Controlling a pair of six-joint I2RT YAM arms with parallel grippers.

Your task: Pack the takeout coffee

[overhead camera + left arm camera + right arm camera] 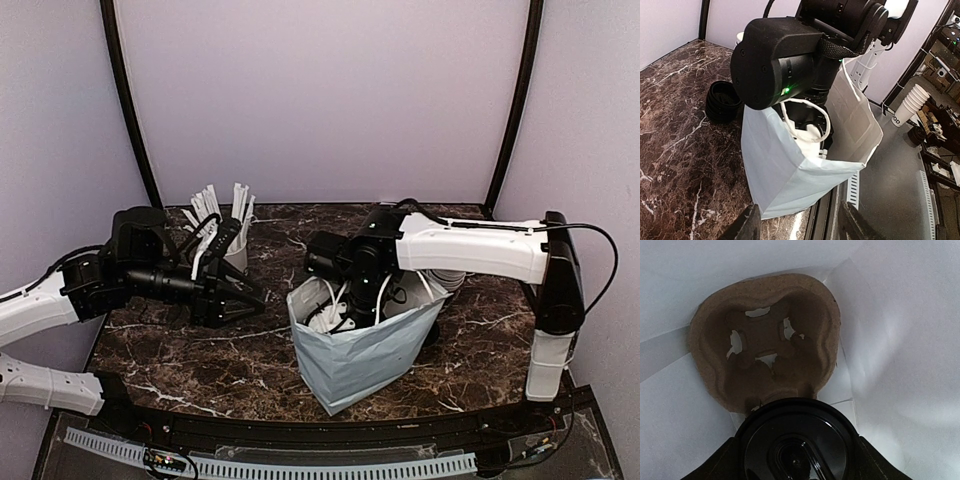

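Gripping takeout coffee in half-spread right gripper inside bag, seemingly to seat on pulp carrier; left gripper empty, agape.

Pale lilac walls, black corner poles, dark white-veined marble tabletop.

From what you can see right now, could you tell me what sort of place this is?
Likely a mock coffee-takeout counter in a robot lab: marble-look table, white paper bag holding a pulp cup carrier, and the lidded takeout coffee.
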